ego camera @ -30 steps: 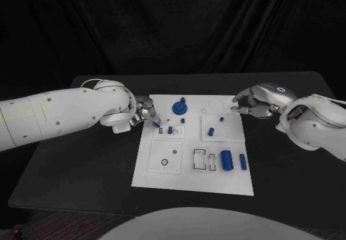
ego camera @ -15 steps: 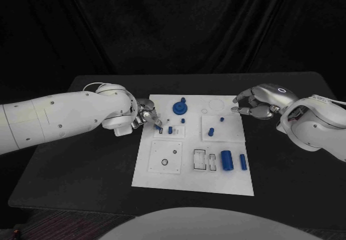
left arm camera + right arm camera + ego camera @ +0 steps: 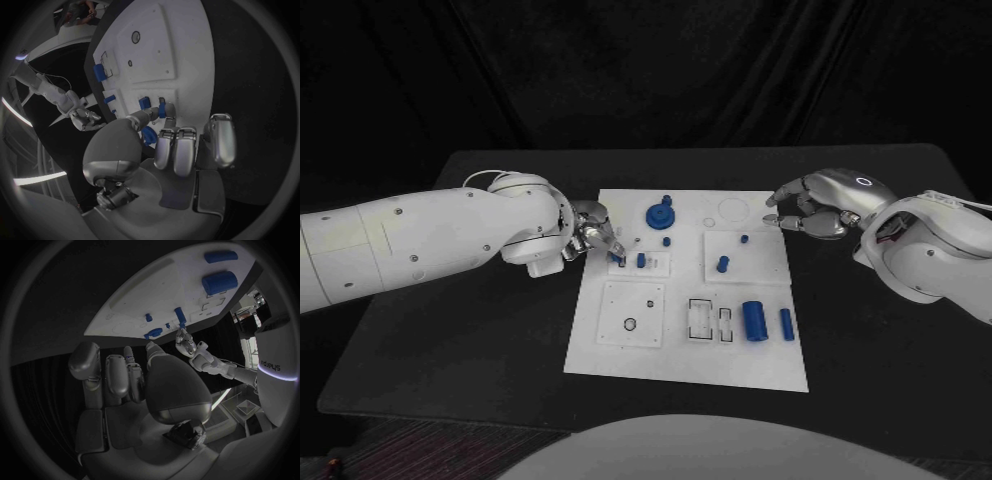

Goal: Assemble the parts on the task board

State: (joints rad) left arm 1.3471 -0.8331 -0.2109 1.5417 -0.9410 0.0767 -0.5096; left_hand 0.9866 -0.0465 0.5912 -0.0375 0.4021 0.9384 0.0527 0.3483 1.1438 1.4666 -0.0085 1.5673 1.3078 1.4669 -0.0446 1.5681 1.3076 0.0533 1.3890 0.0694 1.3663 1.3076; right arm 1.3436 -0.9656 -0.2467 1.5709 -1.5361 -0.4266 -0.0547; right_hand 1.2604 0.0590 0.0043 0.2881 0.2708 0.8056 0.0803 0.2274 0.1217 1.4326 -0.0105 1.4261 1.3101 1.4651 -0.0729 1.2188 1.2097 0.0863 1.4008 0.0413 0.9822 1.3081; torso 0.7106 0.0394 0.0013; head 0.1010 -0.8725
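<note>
Here the left hand (image 3: 593, 236) pinches a small blue peg (image 3: 162, 110) over the white task board's (image 3: 678, 360) left edge, long axis toward the board; right hand (image 3: 808, 212) curled, holding nothing, beyond the far right corner.

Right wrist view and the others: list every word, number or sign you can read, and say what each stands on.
One dark word on a white panel at the rim of the right wrist view: too blurred to read surely.
Task board: black outlines, no letters or numbers.
Right hand: a small ring mark, no text.
</note>
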